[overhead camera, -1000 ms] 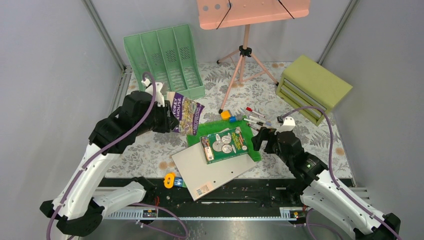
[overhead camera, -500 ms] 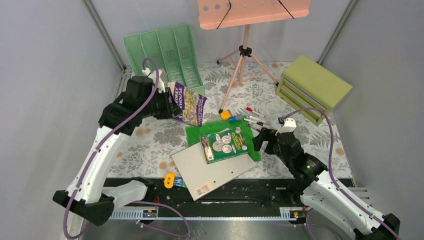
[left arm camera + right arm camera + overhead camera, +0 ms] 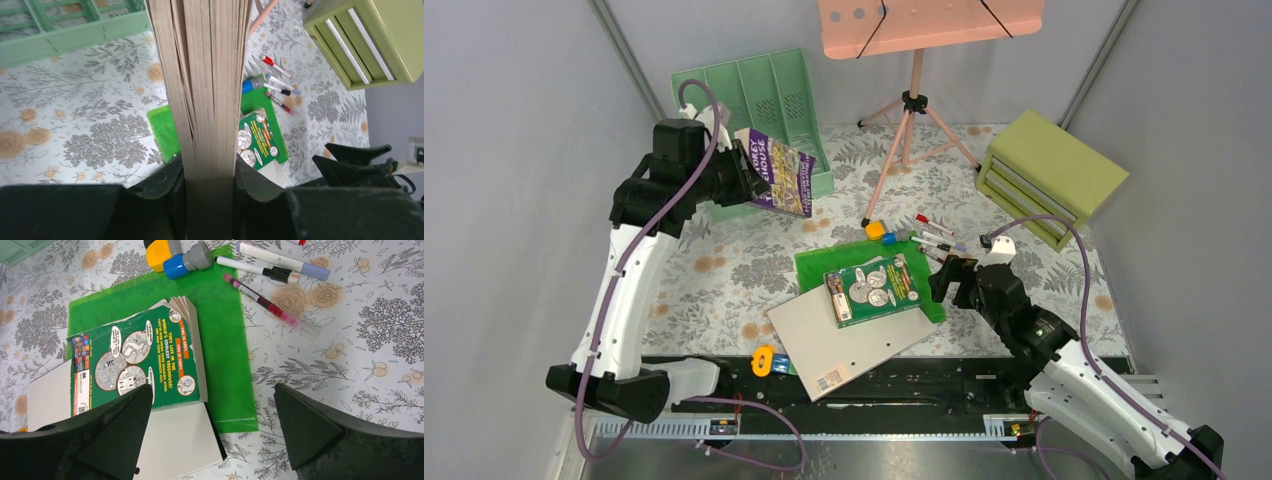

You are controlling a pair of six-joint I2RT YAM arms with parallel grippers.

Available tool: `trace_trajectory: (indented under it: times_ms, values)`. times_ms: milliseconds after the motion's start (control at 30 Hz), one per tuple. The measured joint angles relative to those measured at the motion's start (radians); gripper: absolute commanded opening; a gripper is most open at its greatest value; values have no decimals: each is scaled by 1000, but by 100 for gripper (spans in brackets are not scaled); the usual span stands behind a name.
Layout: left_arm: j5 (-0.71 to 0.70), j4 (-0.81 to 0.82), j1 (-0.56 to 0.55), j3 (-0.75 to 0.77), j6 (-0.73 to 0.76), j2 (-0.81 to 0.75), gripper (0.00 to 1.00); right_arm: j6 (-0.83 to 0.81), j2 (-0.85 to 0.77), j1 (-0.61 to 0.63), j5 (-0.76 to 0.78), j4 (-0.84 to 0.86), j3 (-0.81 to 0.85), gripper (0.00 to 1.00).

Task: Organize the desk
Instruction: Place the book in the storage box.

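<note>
Purple paperback (image 3: 776, 172), pinched in my left gripper (image 3: 209, 197), tilts over the file rack's (image 3: 754, 100) near end; my right gripper (image 3: 212, 390) gapes beside the green book (image 3: 145, 357) on the desk (image 3: 714, 270).

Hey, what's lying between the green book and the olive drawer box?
A scatter of marker pens on the desk, between the green book and the drawer box; clearest in the top view.

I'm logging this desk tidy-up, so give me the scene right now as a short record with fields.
Left pincer: shut on the purple book, lifted near the green file rack
Right pincer: open, low beside the green book
Green book: lying on a green folder and a white board
Markers: loose on the desk
</note>
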Motion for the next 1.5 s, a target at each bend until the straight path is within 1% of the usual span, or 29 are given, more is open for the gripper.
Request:
trace_trajectory:
  times_ms: [233, 700, 867, 1067, 1300, 1333, 1500]
  values:
    - [-52, -32, 50, 98, 27, 80, 0, 1, 2, 0, 9, 0, 0, 99]
    - [-78, -31, 185, 197, 18, 191, 0, 11, 5, 0, 23, 0, 0, 99]
    - [-81, -18, 228, 205, -25, 214, 0, 15, 13, 0, 25, 0, 0, 99]
    - [-88, 31, 240, 179, -109, 224, 0, 16, 21, 0, 25, -1, 0, 99]
    - [-143, 101, 264, 170, -198, 224, 0, 23, -4, 0, 42, -1, -4, 99]
    - [-156, 128, 269, 170, -230, 224, 0, 25, -16, 0, 43, -2, -8, 99]
    - [-167, 166, 274, 167, -284, 224, 0, 26, -17, 0, 43, -2, -9, 99]
